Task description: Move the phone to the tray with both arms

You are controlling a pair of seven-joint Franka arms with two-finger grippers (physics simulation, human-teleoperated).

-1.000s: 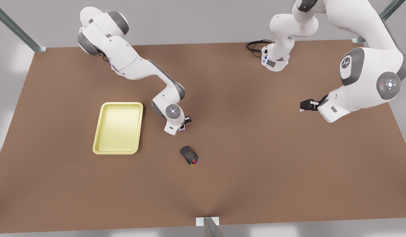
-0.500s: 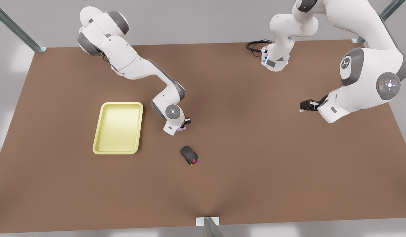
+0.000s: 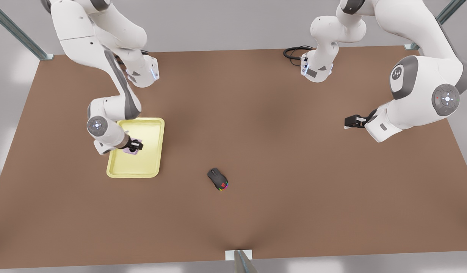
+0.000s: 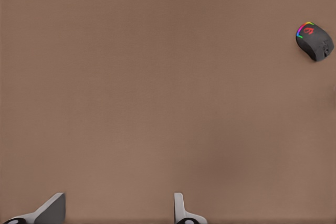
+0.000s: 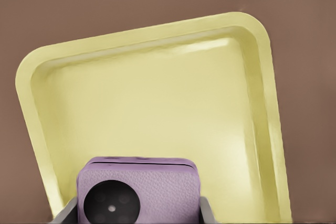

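While the right claw (image 3: 135, 145) is clamping the small pale pink-lilac square phone (image 5: 139, 190) above the shallow pale yellow rectangular tray (image 3: 152, 167), the left claw (image 3: 349, 121) is waiting, fingers (image 4: 50, 211) apart, over the brown table (image 3: 294, 170), well apart from the black rainbow-lit mouse (image 3: 217, 179).

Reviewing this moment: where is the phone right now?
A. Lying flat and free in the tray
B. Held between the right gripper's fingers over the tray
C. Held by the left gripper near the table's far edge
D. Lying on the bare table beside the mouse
B: the phone sits between the right gripper fingers, with the tray beneath it.
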